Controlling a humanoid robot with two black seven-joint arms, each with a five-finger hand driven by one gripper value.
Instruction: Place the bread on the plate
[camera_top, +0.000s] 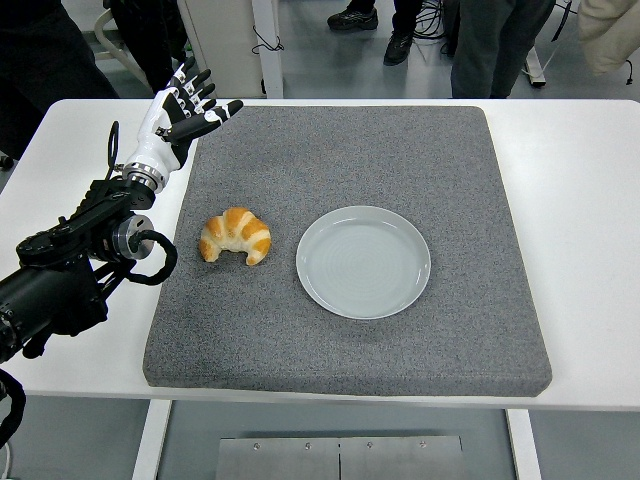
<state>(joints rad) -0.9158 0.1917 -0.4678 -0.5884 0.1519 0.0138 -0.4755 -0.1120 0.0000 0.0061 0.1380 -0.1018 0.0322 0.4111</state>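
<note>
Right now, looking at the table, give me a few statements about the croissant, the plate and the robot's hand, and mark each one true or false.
1. The croissant lies on the grey mat, left of the plate. True.
2. The plate already holds the croissant. False: the plate holds nothing, and the croissant lies beside it, apart from its rim.
3. The left hand is open, its fingers spread, holding nothing. True.
4. The left hand is touching the croissant. False: it is at the mat's far left corner, well beyond the croissant.
5. The right hand is reaching over the plate. False: no right hand is in view.
</note>
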